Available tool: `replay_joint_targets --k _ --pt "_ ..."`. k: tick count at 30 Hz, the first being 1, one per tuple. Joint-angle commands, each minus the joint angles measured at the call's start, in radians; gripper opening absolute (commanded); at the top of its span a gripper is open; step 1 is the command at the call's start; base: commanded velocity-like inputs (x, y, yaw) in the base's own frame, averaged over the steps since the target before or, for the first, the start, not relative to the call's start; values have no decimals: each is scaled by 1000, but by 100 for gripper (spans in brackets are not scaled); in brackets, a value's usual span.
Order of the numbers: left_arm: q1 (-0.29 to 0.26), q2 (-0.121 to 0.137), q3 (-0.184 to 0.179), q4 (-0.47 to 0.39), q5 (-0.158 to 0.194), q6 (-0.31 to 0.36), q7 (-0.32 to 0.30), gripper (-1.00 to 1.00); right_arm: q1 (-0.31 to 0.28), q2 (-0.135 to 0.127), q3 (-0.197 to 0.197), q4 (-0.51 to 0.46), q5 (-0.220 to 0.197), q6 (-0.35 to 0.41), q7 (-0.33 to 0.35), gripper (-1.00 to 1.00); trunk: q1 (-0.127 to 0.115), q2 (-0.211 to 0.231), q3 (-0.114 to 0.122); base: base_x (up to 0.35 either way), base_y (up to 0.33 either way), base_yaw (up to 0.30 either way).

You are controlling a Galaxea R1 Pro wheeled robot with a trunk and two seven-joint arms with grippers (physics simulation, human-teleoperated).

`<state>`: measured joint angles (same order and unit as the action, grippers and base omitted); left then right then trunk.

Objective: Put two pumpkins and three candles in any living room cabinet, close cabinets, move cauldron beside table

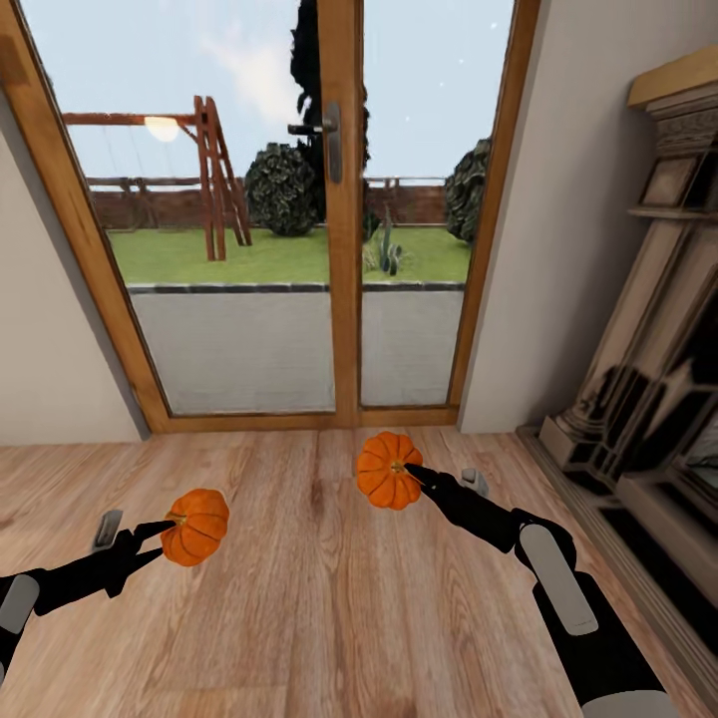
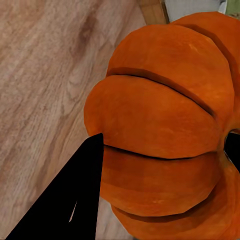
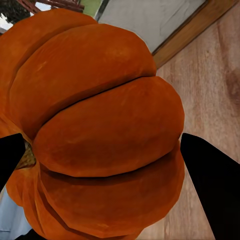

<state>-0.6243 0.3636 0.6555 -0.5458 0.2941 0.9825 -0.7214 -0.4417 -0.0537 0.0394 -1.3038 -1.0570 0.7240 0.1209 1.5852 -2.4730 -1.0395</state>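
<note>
— Wood floor [image 1: 299, 618] runs up to a glass double door [image 1: 339, 219] with a garden outside, and a stone fireplace [image 1: 648, 399] stands along the right wall. What is the robot carrying?

— Two pumpkins, one per arm. The left tool [image 1: 168, 531] is clamped on the left pumpkin [image 1: 196, 526], low and to the left. The right tool [image 1: 411, 471] is clamped on the right pumpkin [image 1: 388, 470], a bit higher and nearer the door.

— Why hold them up like that, off the floor?

— My guess is it's carrying both at once to save a trip to the cabinet. Each is pinched close to the stem, which looks like a grip that keeps a round ribbed thing from rolling out.

— Do the wrist cameras agree?

— Yes. In the left wrist view a dark finger [image 2: 70, 195] presses the orange skin [image 2: 160, 130]; in the right wrist view a finger [image 3: 212, 185] sits on either side of the pumpkin [image 3: 105, 125].

— The count?

— Two pumpkins, two tools, one door, one fireplace. Candles, cauldron and cabinet: none counted here.
</note>
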Motion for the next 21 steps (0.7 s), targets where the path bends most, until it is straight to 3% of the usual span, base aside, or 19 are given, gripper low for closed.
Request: replay_joint_targets --k 1,21 --pt "0 0 -1 0 -1 -1 4 -100 0 0 0 0 0 0 -4 -100 -4 7 2 0 0 0" --pt "0 0 -1 0 -1 -1 4 -100 0 0 -1 0 -2 -1 1 -100 -81 147 36 0 0 0"
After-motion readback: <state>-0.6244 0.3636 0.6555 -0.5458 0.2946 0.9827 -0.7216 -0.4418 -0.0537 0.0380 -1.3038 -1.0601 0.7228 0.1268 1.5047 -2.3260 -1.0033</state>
